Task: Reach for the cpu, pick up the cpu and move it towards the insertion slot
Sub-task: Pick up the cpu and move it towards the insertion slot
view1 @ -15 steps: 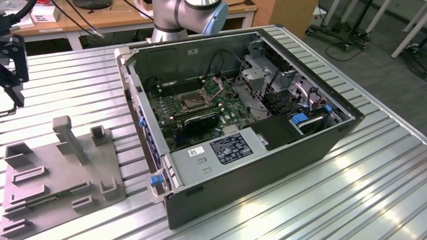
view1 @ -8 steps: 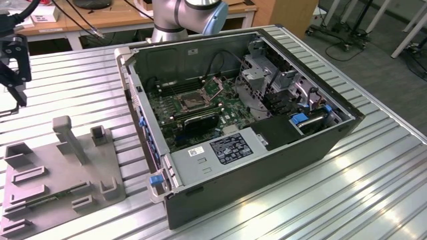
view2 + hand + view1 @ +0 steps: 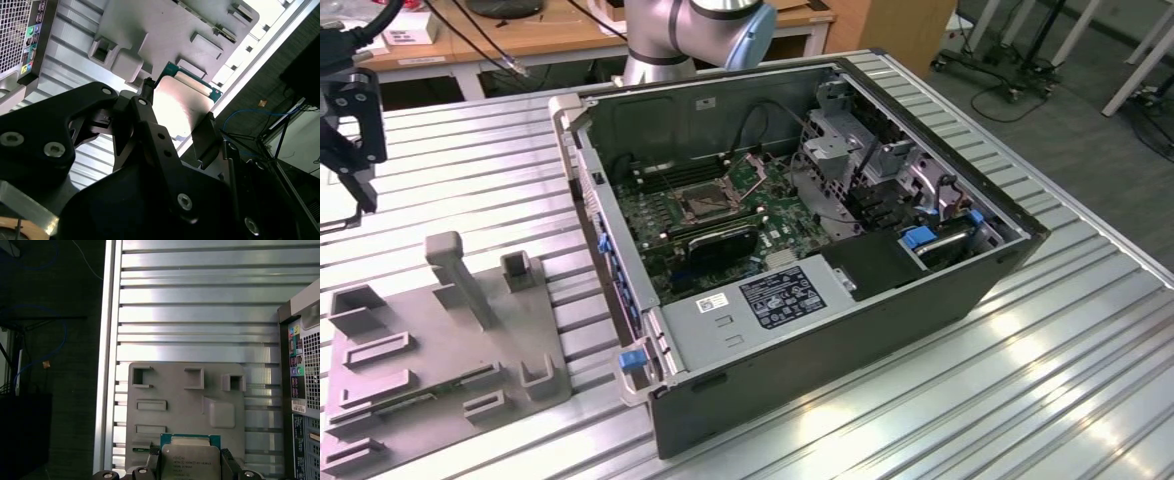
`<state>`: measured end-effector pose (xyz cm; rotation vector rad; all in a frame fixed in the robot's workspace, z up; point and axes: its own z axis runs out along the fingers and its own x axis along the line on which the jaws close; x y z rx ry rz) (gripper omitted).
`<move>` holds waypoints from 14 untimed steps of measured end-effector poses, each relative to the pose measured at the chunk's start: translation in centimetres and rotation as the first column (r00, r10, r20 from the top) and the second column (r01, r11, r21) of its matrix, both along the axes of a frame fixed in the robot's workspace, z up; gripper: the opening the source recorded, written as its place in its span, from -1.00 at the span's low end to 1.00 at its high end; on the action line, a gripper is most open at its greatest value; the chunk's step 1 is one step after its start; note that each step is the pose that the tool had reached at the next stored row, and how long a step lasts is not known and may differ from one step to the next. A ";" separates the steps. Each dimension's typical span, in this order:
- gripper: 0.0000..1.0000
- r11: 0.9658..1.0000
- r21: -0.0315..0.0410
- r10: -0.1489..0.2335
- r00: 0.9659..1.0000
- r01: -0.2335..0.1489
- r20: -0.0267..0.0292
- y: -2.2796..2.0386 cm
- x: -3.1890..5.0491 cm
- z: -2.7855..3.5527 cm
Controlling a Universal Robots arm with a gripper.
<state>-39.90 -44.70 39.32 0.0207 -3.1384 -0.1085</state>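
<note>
You have the gripper (image 3: 175, 117) pinching the cpu (image 3: 190, 464). In both wrist views one black finger (image 3: 204, 137) presses against each of two opposite edges of the chip, and its pale metallic face is turned towards the cameras with a thin green border showing along one edge.

The cpu is held in the air, well apart from the computer case (image 3: 854, 260), out past the case's side that faces the exterior view's left. In the exterior view the black gripper hangs at that picture's left edge, above the slatted metal table (image 3: 1041, 390), but you cannot make out the chip itself there.

The grey plastic tray (image 3: 440, 340) lies flat on the table just beside the case, on that same side. In both wrist views the tray sits beyond the cpu and not touching it, and its recesses and upright posts are plain to see.

The insertion slot (image 3: 700, 205) is inside the open case, on the green board, with its silvery frame around a dark centre. It lies between the case's wall on the exterior view's left and the metal drive cage (image 3: 847, 150).

The arm's grey and blue joint (image 3: 707, 30) stands behind the case.
</note>
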 end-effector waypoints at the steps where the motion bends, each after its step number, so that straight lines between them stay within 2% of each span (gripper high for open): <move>1: 0.09 1.000 0.000 0.000 1.000 0.000 0.000 0.00 0.00 0.00; 7: 0.09 1.000 0.000 0.000 1.000 0.000 0.000 0.00 0.01 0.08; 14: 0.09 1.000 0.000 0.000 1.000 0.000 0.000 0.00 0.00 0.71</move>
